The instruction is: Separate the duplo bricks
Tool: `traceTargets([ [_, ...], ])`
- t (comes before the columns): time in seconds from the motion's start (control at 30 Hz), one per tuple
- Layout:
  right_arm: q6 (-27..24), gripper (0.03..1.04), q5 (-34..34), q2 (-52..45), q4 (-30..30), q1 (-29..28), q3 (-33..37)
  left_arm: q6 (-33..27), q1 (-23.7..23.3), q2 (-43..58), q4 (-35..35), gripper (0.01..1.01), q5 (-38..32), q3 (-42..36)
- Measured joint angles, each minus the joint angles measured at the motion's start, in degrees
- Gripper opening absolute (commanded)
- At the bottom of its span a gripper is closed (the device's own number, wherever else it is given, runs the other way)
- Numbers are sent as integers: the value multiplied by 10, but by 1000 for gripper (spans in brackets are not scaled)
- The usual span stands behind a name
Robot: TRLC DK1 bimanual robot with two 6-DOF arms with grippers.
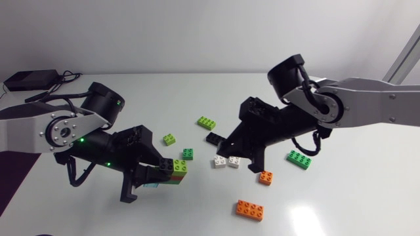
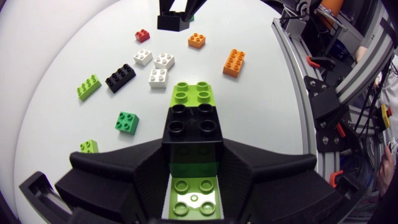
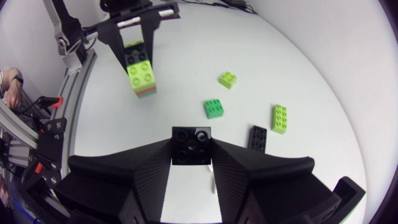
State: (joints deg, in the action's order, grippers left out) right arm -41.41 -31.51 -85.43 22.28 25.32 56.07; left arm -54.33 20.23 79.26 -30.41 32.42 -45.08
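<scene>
left gripper [image 2: 193, 163] clamped on lime-and-black brick stack [image 2: 193, 106], right gripper [image 3: 191, 163] clamped on small black brick [image 3: 191, 142]

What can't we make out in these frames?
1. Head view: the black brick is lost under the right end effector gripping it.
2. Left wrist view: the left end effector covers the lower layers of the brick stack.
3. Left wrist view: right end effector mostly cut off by the frame edge.

The white table [image 1: 361, 190] (smooth, faintly glossy) shows a bright glare patch near one edge.
</scene>
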Motion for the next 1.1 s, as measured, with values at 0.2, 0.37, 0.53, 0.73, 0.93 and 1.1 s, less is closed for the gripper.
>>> traceTargets([
  [0.2, -27, 284, 57, 0, -33, -59, -38, 29, 4, 5, 59, 310, -58, 0],
  [0.37, -44, 284, 93, -27, -54, -96, -40, 67, 22, 16, 88, 310, -94, 0],
  [0.53, -58, 284, 140, -66, -92, -107, -56, 90, 29, 16, 96, 310, -112, 0],
  [0.73, -80, 284, 174, -80, -107, -122, -77, 92, 29, 16, 97, 310, -119, 0],
  [0.93, -101, 285, 196, -97, -125, -147, -89, 103, 33, 16, 99, 311, -121, 0],
  [1.1, -110, 287, 198, -115, -136, -159, -94, 110, 44, 16, 99, 311, -130, 0],
])
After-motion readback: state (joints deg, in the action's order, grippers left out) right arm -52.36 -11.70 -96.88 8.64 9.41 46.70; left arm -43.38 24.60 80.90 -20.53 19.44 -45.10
